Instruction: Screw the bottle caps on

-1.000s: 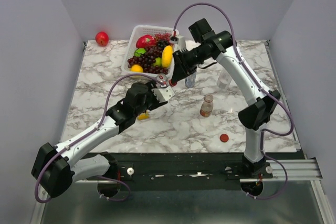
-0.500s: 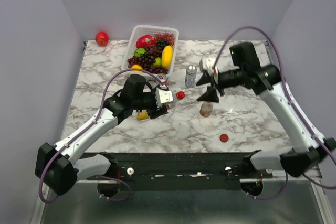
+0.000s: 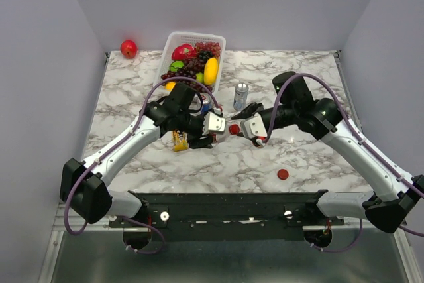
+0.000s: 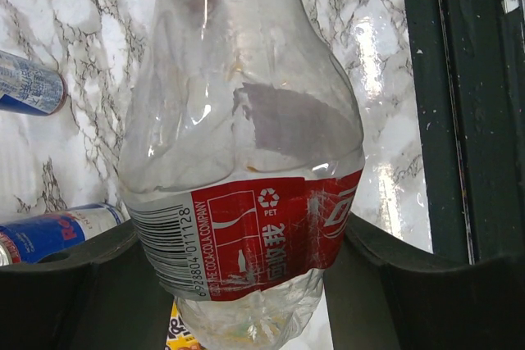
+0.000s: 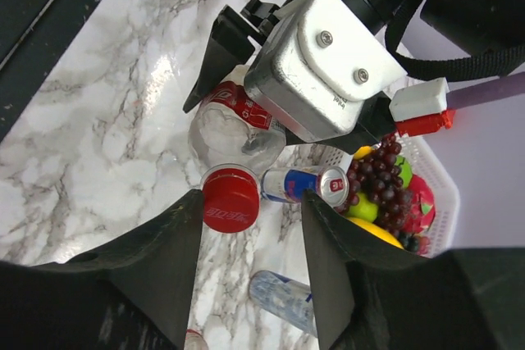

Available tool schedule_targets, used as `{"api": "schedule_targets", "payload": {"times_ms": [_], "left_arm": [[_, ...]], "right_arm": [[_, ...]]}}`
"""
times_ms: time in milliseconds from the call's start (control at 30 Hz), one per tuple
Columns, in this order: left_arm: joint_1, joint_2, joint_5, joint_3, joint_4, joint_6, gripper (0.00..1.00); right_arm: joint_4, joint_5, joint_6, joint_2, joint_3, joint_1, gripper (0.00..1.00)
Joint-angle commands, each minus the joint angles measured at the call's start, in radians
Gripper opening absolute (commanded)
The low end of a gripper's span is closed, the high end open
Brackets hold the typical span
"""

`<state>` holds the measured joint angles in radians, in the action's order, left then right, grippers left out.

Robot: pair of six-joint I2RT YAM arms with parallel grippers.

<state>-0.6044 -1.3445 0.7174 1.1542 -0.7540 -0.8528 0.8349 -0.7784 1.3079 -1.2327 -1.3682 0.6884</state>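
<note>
A short clear bottle [image 4: 246, 161] with a red label is held off the table, and my left gripper [image 4: 246, 284] is shut on its lower body. In the top view this bottle [image 3: 225, 130] points right toward the right arm. A red cap [image 5: 230, 198] sits on its neck. My right gripper [image 5: 254, 202] stands open around that cap: the left finger touches it and the right finger is well apart. From above, the right gripper [image 3: 245, 126] meets the cap [image 3: 233, 128] at mid-table. Another red cap [image 3: 283, 174] lies loose near the front edge.
A white basket [image 3: 173, 39] of fruit stands at the back, with a red apple [image 3: 128, 48] left of it. A silver-blue can [image 3: 241, 96] stands upright behind the grippers. A Red Bull can [image 5: 308, 184] stands by the basket. A yellow packet [image 3: 179, 140] lies under the left arm.
My right gripper has swung left from beside the can to the capped neck of the held bottle. The left arm has carried the bottle slightly right.
</note>
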Motion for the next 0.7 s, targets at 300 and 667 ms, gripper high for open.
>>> {"api": "schedule_targets", "payload": {"times_ms": [300,667], "left_arm": [[-0.005,0.039,0.016,-0.022,0.059,-0.005,0.00],[-0.005,0.031,0.013,-0.011,0.087,0.018,0.00]], "right_arm": [[0.102,0.059,0.179,-0.011,-0.006,0.011,0.54],[0.096,0.039,0.147,-0.039,-0.025,0.013,0.42]]}}
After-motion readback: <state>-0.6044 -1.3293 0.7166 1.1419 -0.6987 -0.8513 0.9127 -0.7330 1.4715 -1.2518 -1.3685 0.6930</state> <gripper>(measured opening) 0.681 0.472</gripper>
